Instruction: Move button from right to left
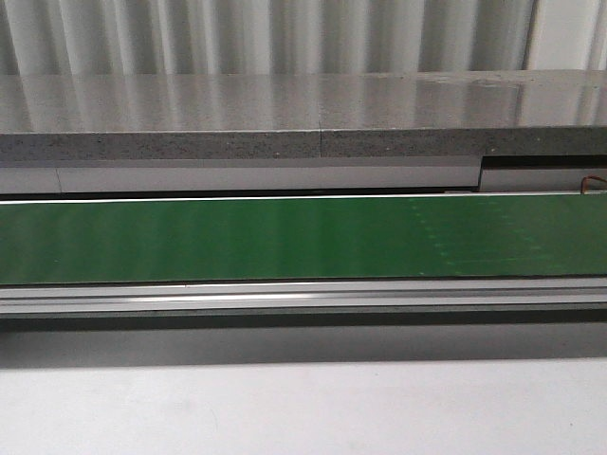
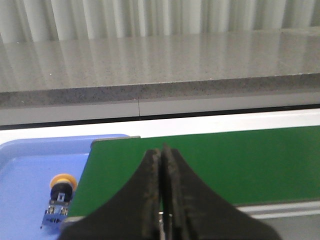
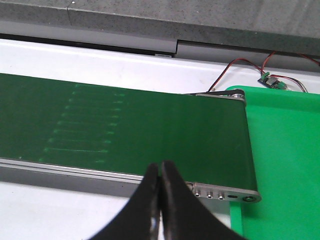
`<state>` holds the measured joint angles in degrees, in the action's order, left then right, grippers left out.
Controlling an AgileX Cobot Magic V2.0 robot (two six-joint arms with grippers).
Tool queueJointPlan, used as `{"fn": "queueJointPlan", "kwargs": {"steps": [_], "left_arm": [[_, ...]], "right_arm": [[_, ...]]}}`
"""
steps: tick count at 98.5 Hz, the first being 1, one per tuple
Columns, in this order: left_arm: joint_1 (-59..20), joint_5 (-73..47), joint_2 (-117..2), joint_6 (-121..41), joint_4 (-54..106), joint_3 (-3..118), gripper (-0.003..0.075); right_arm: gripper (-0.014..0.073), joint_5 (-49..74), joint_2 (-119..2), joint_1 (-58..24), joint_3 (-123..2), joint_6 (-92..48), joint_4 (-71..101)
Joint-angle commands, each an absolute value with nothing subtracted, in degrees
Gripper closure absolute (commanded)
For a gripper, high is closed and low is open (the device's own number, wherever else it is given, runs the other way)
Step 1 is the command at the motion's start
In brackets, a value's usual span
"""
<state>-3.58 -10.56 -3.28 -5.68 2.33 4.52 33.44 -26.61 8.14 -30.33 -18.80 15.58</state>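
Front view: we see a green conveyor belt running across the frame from the left edge to the right, a grey speckled shelf behind it and the pale tabletop in front; neither arm nor the button appears here. Left wrist view: the left gripper hangs over the belt's left end with its fingers pressed together and nothing between them. The button rests in a blue tray that abuts that end of the belt; we read its yellow-orange cap as pointing toward the far edge of the tabletop and its blue-grey block toward the near edge, so its long axis runs roughly across the belt's direction. It lies well off to one side of the fingers, beyond the belt's end and apart from them. Right wrist view: the right gripper hovers at the near rail of the belt's right end, fingers likewise closed and empty; a green tray adjoins that end, with a small wired circuit board beyond it, and no button is visible. We judge the left arm to be much the nearer to the button, which already sits at the left side.
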Motion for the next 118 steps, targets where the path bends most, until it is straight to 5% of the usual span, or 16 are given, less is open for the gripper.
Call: {"fn": "queueJointPlan", "kwargs": {"steps": [1,118], "left_arm": [[-4.14,-3.3,-1.72,-5.14,1.66,2.77,0.074],[-4.14,1.39,2.33,-1.43,-1.63,-1.34,0.074]], "right_arm": [[0.0661,29.54,-26.71,8.14,-31.8,-19.13,16.58],[0.0661,29.54,-26.71,8.14,-31.8,-19.13,16.58]]}}
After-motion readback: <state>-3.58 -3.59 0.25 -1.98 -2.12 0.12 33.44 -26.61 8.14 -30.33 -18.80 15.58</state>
